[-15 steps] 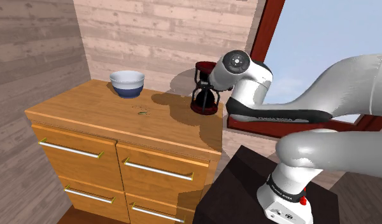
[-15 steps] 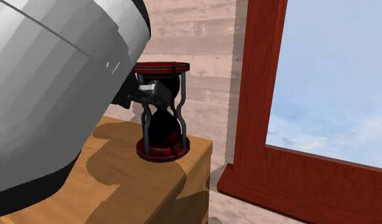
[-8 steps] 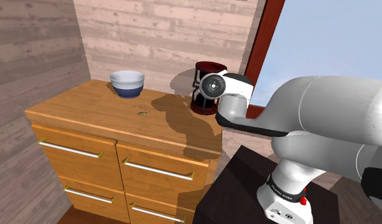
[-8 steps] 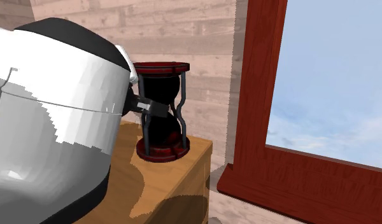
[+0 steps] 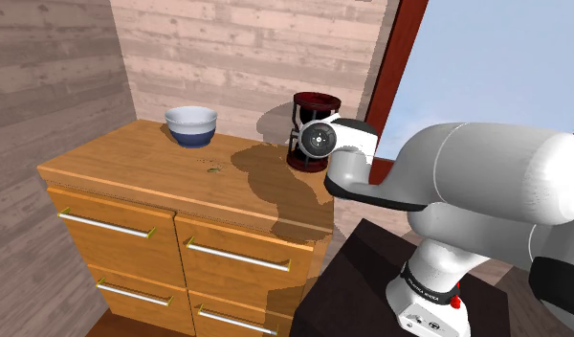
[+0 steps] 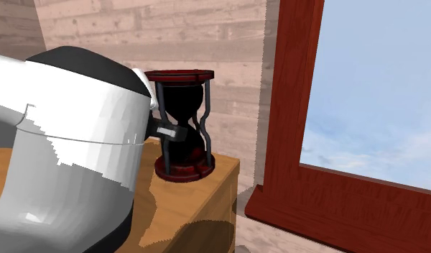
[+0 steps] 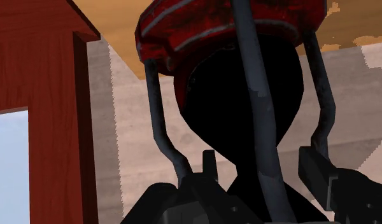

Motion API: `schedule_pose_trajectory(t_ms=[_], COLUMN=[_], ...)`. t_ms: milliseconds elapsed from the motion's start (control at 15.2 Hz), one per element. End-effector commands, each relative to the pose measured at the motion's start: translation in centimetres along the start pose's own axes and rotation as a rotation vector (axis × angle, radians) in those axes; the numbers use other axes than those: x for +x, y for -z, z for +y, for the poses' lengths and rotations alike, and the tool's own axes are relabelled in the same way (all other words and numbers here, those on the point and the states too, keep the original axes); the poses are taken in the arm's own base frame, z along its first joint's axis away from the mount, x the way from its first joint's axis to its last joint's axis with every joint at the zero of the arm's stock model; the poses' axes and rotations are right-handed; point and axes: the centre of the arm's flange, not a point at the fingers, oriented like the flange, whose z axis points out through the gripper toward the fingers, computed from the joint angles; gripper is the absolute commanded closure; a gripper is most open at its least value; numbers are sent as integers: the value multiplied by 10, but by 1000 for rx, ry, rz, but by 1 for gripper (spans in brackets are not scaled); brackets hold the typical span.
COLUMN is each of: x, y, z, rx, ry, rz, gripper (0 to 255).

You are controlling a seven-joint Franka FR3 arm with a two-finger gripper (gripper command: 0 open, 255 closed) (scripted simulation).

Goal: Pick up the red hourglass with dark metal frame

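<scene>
The hourglass (image 5: 312,101) has dark red end caps, thin dark metal rods and a black-looking glass. It stands upright at the back corner of the wooden dresser (image 5: 151,165), at the end nearest the window. In the second exterior view my gripper (image 6: 175,133) reaches in level with the narrow waist of the hourglass (image 6: 184,169). The wrist view has the hourglass (image 7: 228,25) close up, with its waist lying between the fingers of my gripper (image 7: 261,160). Those fingers stand apart on either side and I see no clasp on the glass or rods.
A white and blue bowl (image 5: 191,125) sits at the dresser's back, toward the shoulder view's left. A dark red window frame (image 6: 286,108) rises just beyond the hourglass. Plank walls close in behind the dresser. My black stand (image 5: 371,278) is beside the drawers.
The hand has dropped and moved in on the hourglass, from beside its upper half to level with its waist. The hourglass has stayed where it stood.
</scene>
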Motion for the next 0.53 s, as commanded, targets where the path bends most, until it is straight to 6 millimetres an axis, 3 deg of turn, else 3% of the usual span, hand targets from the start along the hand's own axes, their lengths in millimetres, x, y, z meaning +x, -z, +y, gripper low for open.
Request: schedule_pose_trajectory(t_ms=[0, 462], x=[-1, 3], y=[-1, 2], z=[0, -1], rx=[1, 1], ry=[2, 2], rz=[-2, -2], gripper=[255, 255])
